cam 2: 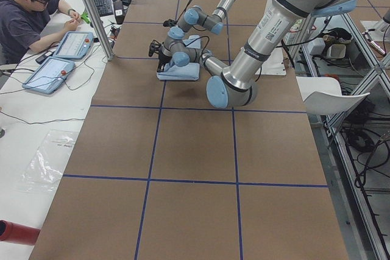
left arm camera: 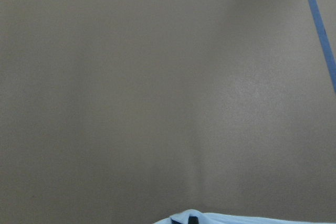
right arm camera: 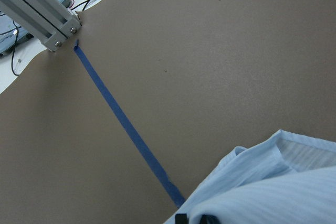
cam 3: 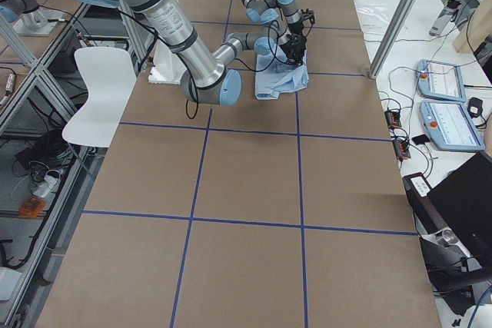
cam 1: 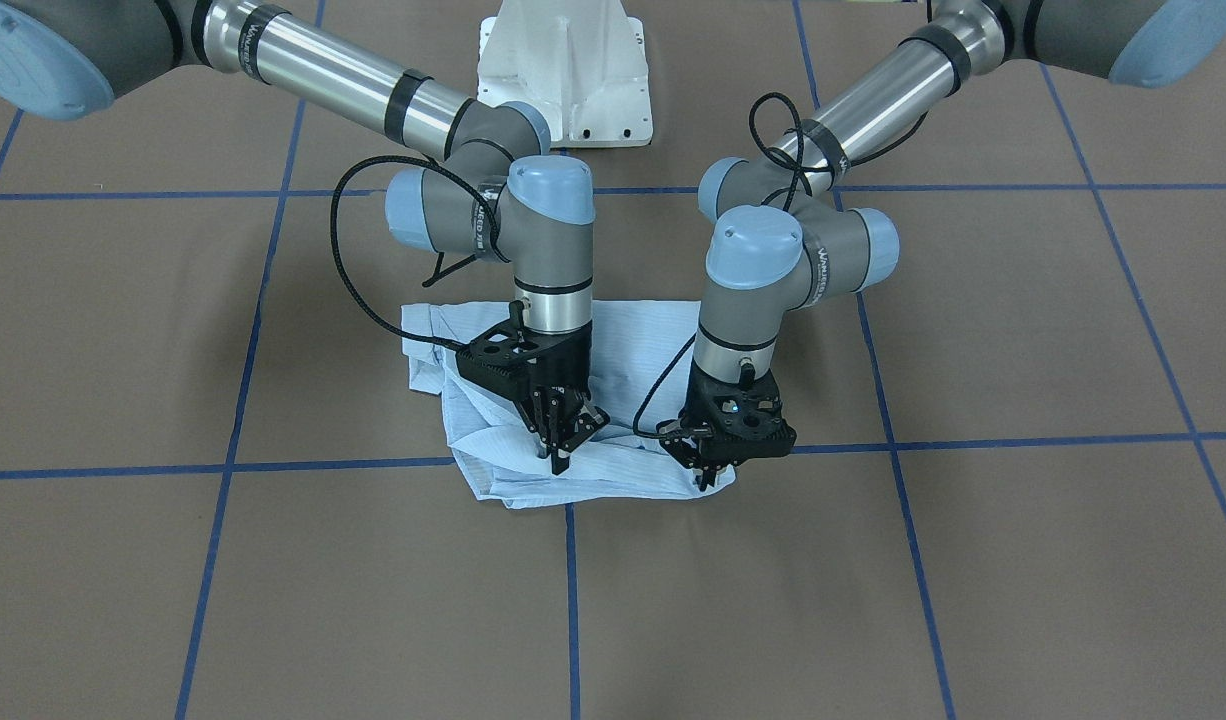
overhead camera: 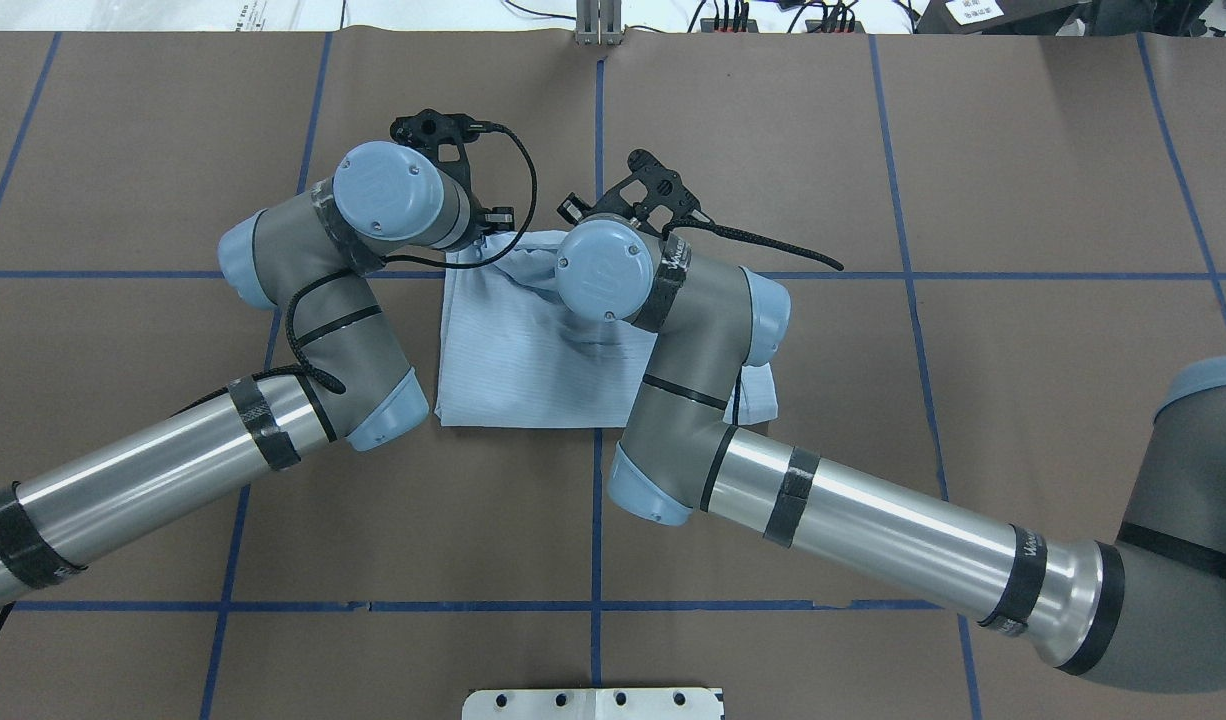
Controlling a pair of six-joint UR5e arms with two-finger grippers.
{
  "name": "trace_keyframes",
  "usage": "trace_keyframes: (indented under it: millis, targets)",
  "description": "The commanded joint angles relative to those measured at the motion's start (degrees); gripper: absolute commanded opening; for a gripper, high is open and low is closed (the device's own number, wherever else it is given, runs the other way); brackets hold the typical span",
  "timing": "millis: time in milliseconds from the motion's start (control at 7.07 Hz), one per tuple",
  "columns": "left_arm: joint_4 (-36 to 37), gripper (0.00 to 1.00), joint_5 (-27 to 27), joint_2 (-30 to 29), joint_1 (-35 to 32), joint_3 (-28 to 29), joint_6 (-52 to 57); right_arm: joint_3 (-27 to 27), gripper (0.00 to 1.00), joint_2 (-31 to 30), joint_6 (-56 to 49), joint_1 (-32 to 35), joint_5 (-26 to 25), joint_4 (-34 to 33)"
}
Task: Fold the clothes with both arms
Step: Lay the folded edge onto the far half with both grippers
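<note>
Overhead exterior view: I see the pale-blue shirt (overhead camera: 513,360) folded into a rough rectangle on the brown bench (overhead camera: 973,150). It lies over a crossing of the blue tape lines (overhead camera: 1023,275). Both arms bend down over the shirt's far edge, and their wrists hide the tools from this angle.

From the front-facing camera, the left tool (cam 1: 711,476) stands nearly upright at the shirt's corner on the operators' side. Its fingers are drawn close together, pinching the cloth edge there. The right tool (cam 1: 561,452) tilts a little and comes down further along the same edge, nearer the shirt's middle. Its fingertips are narrowed onto a gathered fold, and creases run out from the grip.

Each wrist camera shows a small lip of pale-blue cloth raised against dark fingertips at the bottom of its picture, with bare bench beyond.
</note>
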Motion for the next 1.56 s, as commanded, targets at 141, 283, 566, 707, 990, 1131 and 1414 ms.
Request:
trace_keyframes:
  millis: [141,283,566,707,990,1131,1414]
  targets:
    - [-2.4,1.0,-0.7,0.5,-0.8,-1.5,4.6,0.6,1.0,0.5,-9.9,0.8,1.2,0.1]
    - [-1.9,1.0,-1.8,0.6,-1.3,-2.9,6.7,0.6,1.0,0.6,-10.9,1.8,3.0,0.1]
    - [-2.1,1.0,-3.2,0.7,-1.4,-2.9,6.9,3.9,1.0,-1.9,-20.0,4.6,9.6,0.5]
    - [-2.3,1.0,-3.2,1.4,-1.1,-2.8,6.9,8.4,1.0,-5.4,-24.7,6.1,13.0,0.6]
    - [-1.9,1.0,-2.5,1.3,1.5,-2.0,7.0,12.8,1.0,-9.9,-30.5,8.4,17.5,0.7]
    - [-1.9,1.0,-2.4,1.2,1.6,-1.6,7.1,12.8,1.0,-9.9,-30.6,8.4,17.5,0.7]
    - [-2.0,1.0,-2.3,0.9,1.6,-1.5,10.7,12.8,1.0,-9.9,-30.6,8.4,17.4,0.7]
